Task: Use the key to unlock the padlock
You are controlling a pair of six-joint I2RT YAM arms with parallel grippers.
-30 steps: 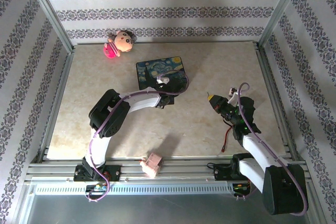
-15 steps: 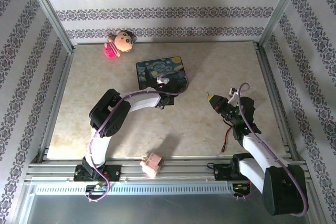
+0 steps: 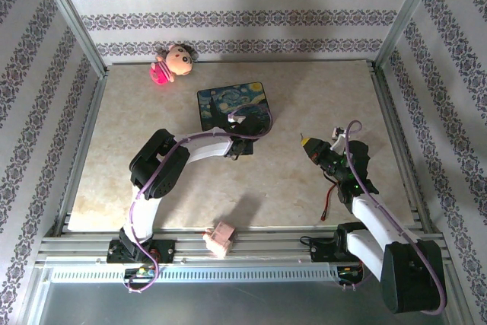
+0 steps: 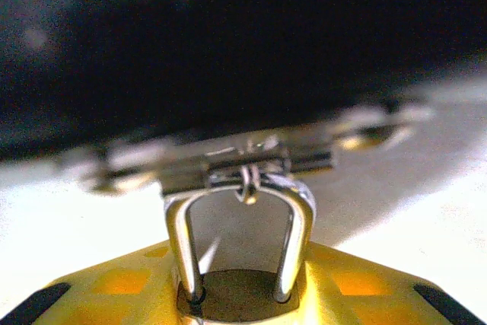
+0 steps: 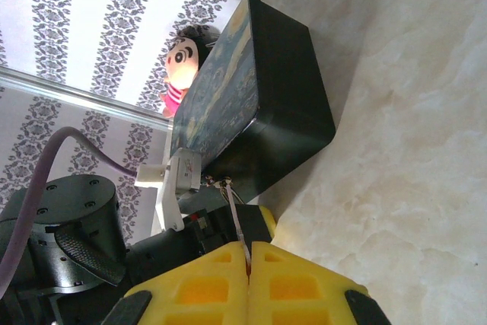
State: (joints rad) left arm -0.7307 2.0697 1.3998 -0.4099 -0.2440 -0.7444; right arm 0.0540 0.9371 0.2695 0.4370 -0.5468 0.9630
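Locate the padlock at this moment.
The padlock sits bottom centre of the left wrist view, between the jaws of the left gripper, its shackle hooked through the hasp of the dark box.

Lab test cell: aluminium frame (image 3: 74, 24), wallpaper-print panels (image 3: 243, 5), marble-look table (image 3: 319, 97).

One each: box (image 3: 232, 104), doll (image 3: 173, 63), padlock (image 4: 236, 293), key (image 5: 237, 226)

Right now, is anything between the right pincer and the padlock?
Nothing lies on the table between them. But the left pincer flanks the padlock at the box's near side, so the right pincer, gripping what looks like the key, must get past it.
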